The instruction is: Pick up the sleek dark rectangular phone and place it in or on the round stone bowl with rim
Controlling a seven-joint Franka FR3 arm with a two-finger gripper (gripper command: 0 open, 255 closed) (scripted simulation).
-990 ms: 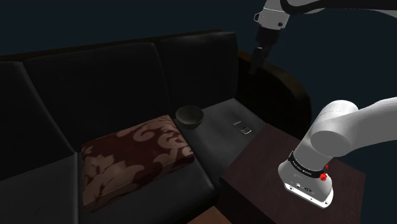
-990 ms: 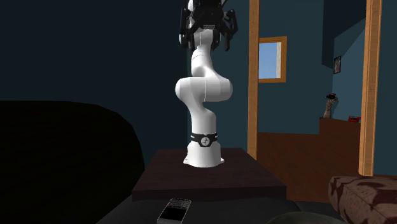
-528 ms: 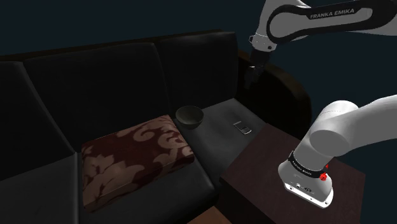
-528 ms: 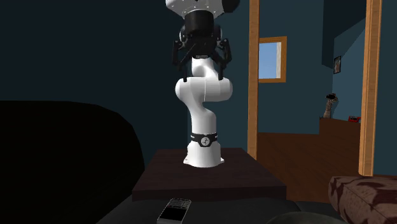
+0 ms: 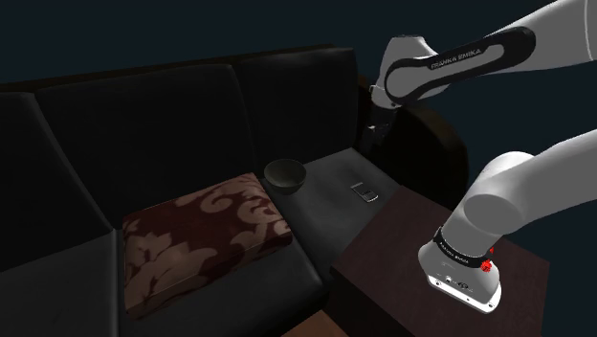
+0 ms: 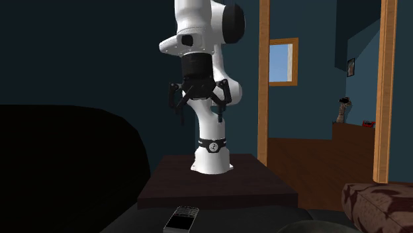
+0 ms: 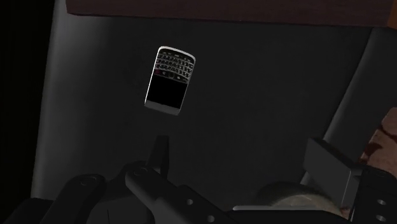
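The dark rectangular phone with a small keypad lies flat on the black sofa seat, close to the stand. In the second exterior view the phone sits just in front of the stand. The round dark bowl rests on the same seat, toward the shoulder view's left of the phone. My gripper hangs in the air above the seat's far end, higher than the phone and touching nothing. Its fingers stand apart. In the wrist view the phone lies ahead of the gripper, with the bowl close by the hand.
A patterned maroon cushion lies on the sofa beyond the bowl. The dark brown stand borders the seat beside the phone. The sofa's backrest and armrest rise behind the gripper. Wooden door frames stand far off.
The arm has swung down and the gripper has dropped steadily from high up toward the sofa seat. Phone, bowl and cushion have not moved.
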